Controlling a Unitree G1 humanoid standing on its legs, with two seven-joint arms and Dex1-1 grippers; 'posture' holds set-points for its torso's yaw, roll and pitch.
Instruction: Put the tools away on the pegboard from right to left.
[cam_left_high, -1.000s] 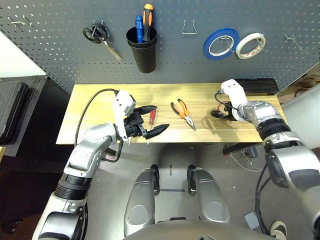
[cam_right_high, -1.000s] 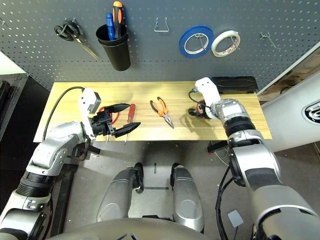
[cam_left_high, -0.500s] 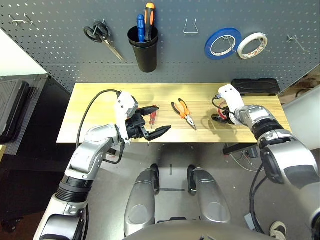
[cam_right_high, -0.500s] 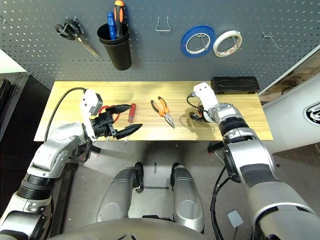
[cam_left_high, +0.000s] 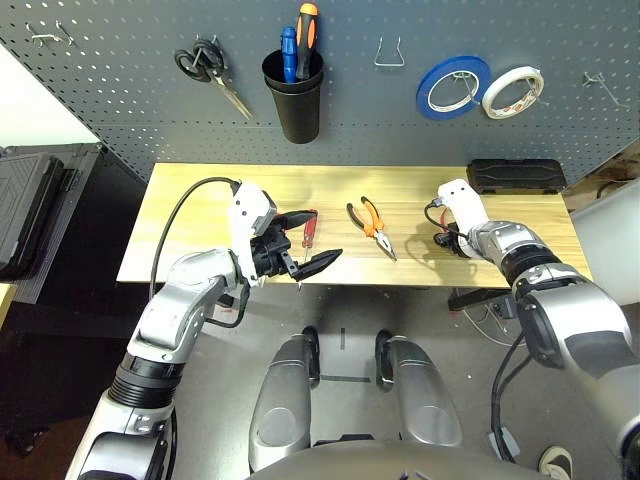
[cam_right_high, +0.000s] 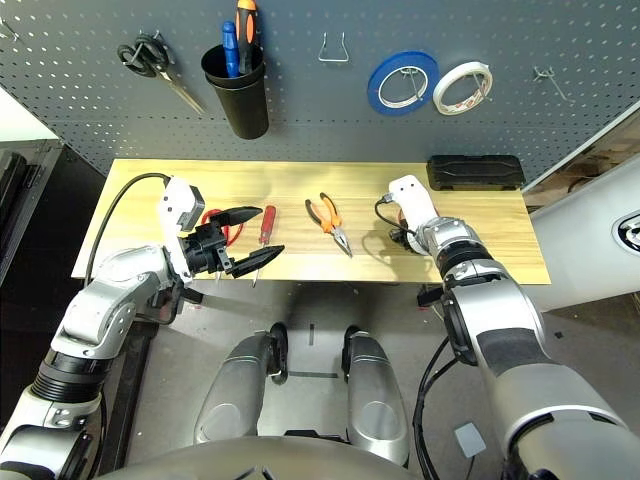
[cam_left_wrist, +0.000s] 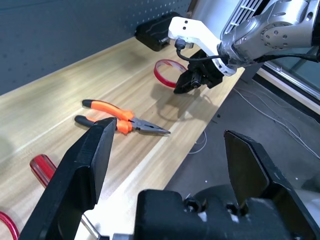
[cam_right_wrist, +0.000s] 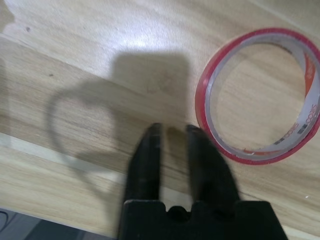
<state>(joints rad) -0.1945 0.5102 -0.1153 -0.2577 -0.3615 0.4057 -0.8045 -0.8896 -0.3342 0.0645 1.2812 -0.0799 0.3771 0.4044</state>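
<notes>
The thin red tape ring (cam_right_wrist: 250, 152) lies flat on the wooden table (cam_left_high: 200, 190) near its right end. My right gripper (cam_right_wrist: 172, 129) is down at the tabletop, partly closed with nothing between its fingers; the ring lies just outside one finger. From the left wrist view the ring (cam_left_wrist: 160, 77) sits just behind that gripper (cam_left_wrist: 192, 82). The orange-and-black pliers (cam_left_high: 368, 220) lie mid-table. My left gripper (cam_left_high: 322, 236) hovers open over the front left, above the red-handled screwdriver (cam_right_high: 265, 222) and the red scissors handles (cam_right_high: 213, 222). The pegboard (cam_left_high: 120, 90) covers the wall behind.
On the pegboard hang black-handled scissors (cam_left_high: 205, 72), a black cup (cam_left_high: 293, 100) with two screwdrivers, a blue tape roll (cam_left_high: 452, 85) and a white one (cam_left_high: 510, 90). Bare hooks (cam_left_high: 388, 55) stand between and at both ends. A black box (cam_left_high: 515, 175) sits at the table's back right.
My right gripper's fingers have partly closed beside the red tape ring, and its forearm has sunk a little toward the table. The left arm has stayed put. The head view has tilted slightly.
</notes>
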